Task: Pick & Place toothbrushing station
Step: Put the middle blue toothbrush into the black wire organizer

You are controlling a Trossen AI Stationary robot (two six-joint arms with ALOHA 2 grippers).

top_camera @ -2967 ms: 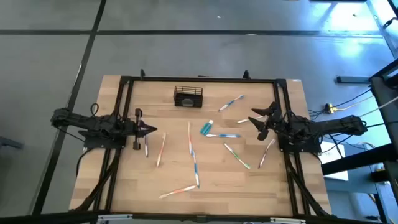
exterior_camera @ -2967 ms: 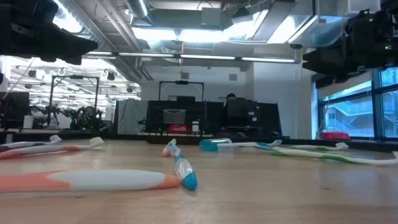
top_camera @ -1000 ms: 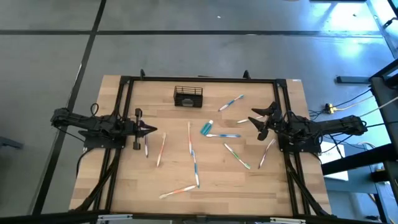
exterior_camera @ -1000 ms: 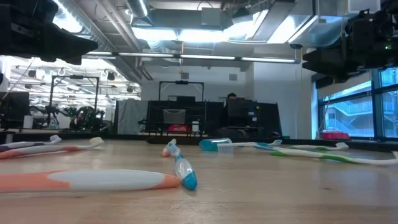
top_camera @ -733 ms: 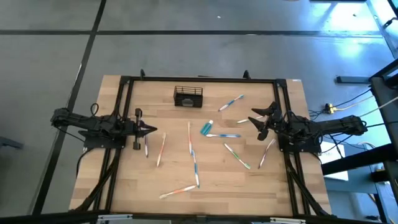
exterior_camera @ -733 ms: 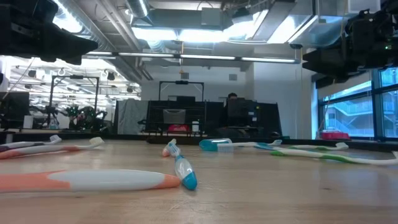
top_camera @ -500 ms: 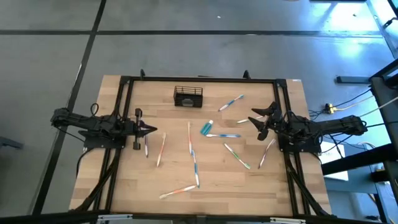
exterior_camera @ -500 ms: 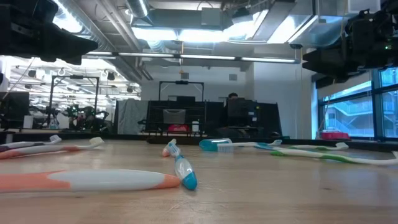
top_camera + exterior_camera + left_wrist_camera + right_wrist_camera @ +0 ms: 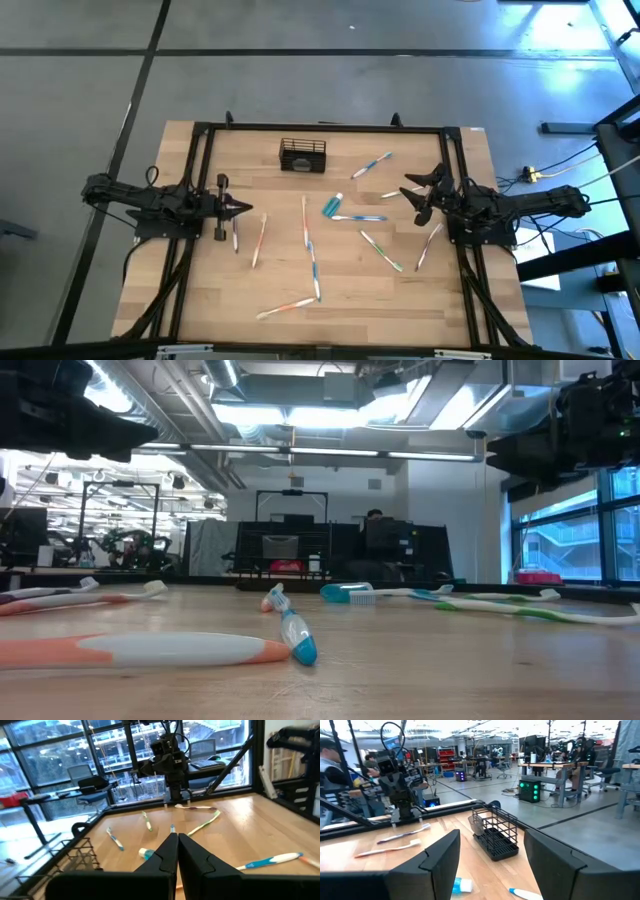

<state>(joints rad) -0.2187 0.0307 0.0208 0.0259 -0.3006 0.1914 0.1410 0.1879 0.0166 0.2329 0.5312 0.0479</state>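
Station: the black wire-mesh toothbrushing station (image 9: 303, 155) stands upright near the table's (image 9: 200, 300) far edge, apart from both arms
Left gripper: the left gripper (image 9: 243, 210) hovers at the left side, fingers pressed together, empty
Right gripper: the right gripper (image 9: 414, 200) waits at the right side, fingers spread apart, empty
Around: toothbrushes (image 9: 311, 262) and a teal tube (image 9: 332, 205) lie scattered mid-table

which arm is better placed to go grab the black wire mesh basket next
Right, probably. The right end effector is open and its wrist view looks straight at the small black wire-mesh basket. The left end effector is shut, so it would have to open first.
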